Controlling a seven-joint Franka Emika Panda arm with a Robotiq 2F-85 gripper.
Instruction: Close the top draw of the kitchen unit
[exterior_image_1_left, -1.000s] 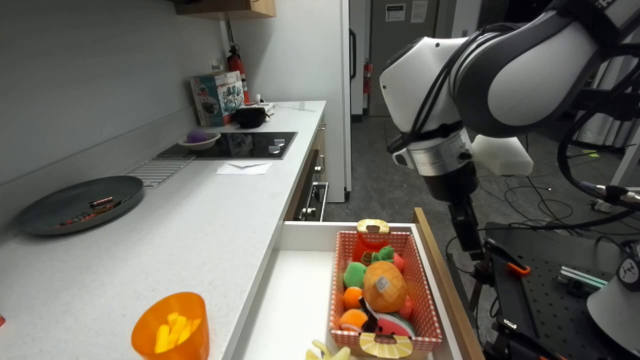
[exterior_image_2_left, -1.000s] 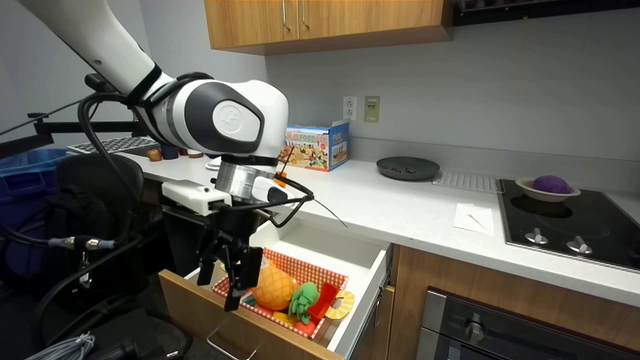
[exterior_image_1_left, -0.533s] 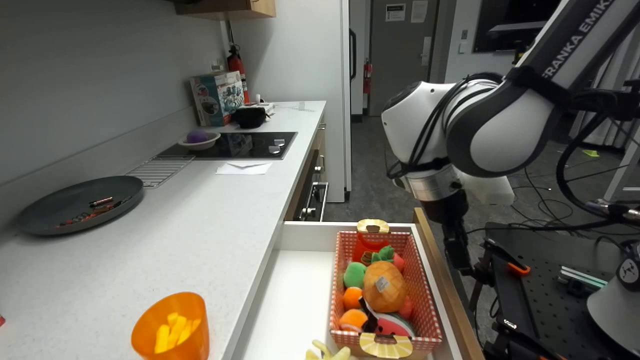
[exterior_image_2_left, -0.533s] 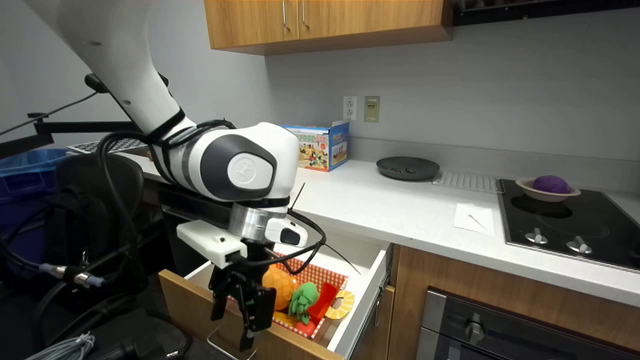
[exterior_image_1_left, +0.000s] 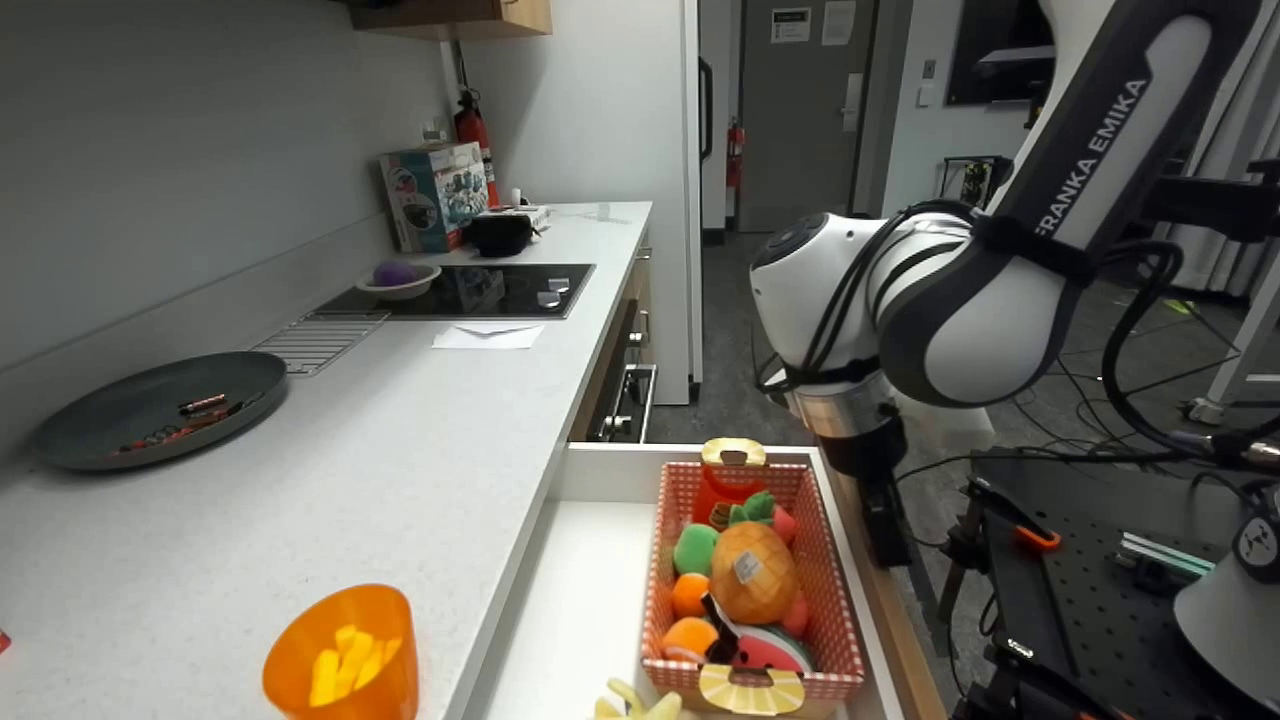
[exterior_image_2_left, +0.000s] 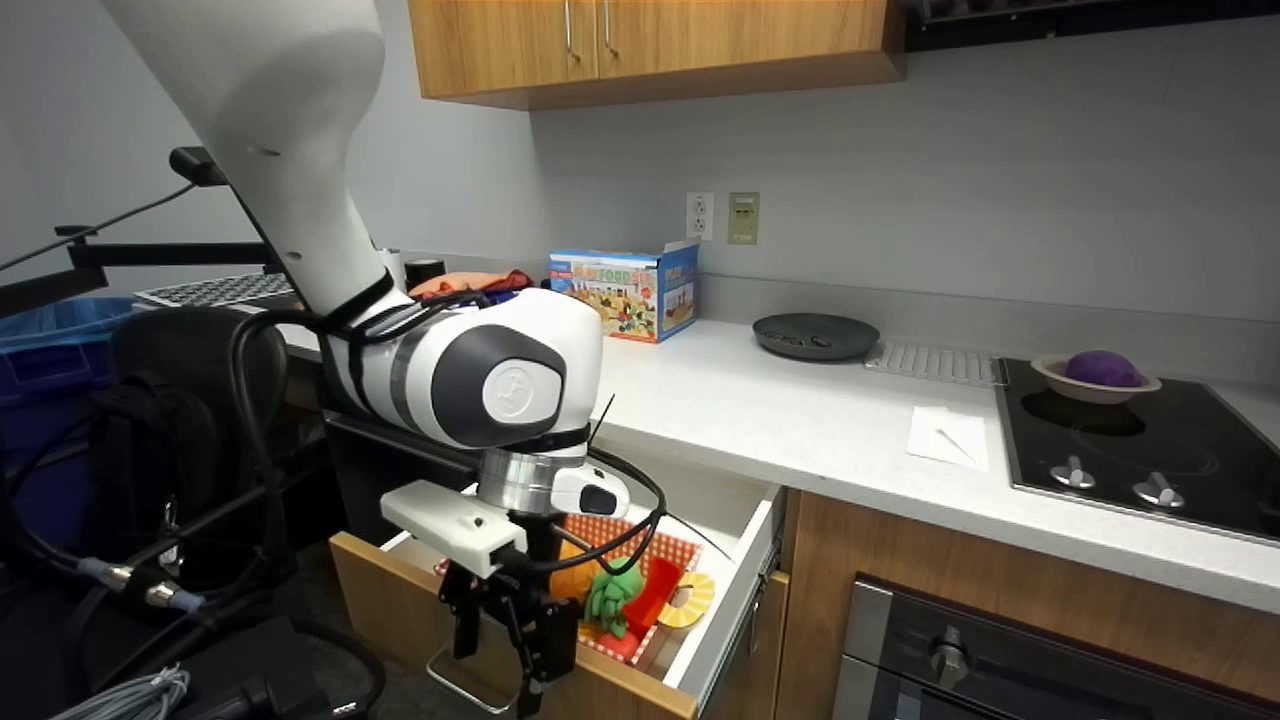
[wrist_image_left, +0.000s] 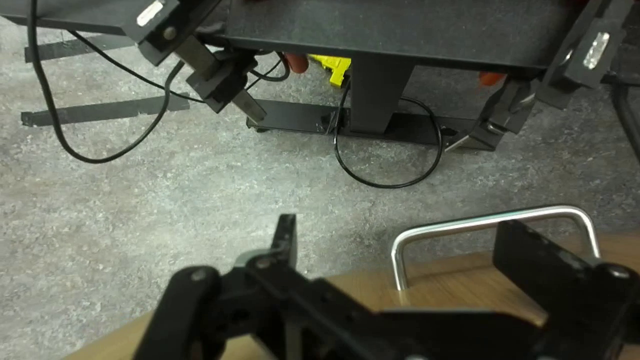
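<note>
While the drawer (exterior_image_1_left: 590, 580) gapes, its metal handle (wrist_image_left: 480, 223) gleams.

Your pale worktop (exterior_image_1_left: 420, 440) runs, in an exterior view, from the lower left of the frame to the upper centre. On it you have an orange cup (exterior_image_1_left: 403, 680) at the bottom, left of centre, and a dark pan (exterior_image_1_left: 110, 405) at the left. A rack (exterior_image_1_left: 318, 342) lies between the pan and the hob (exterior_image_1_left: 512, 285), with paper (exterior_image_1_left: 487, 338) just beside the hob. Higher up stands a teal box (exterior_image_1_left: 428, 200), a black item (exterior_image_1_left: 498, 236) near it. In an exterior view you have a blue box (exterior_image_2_left: 630, 295) near the centre, left of the pan.
</note>
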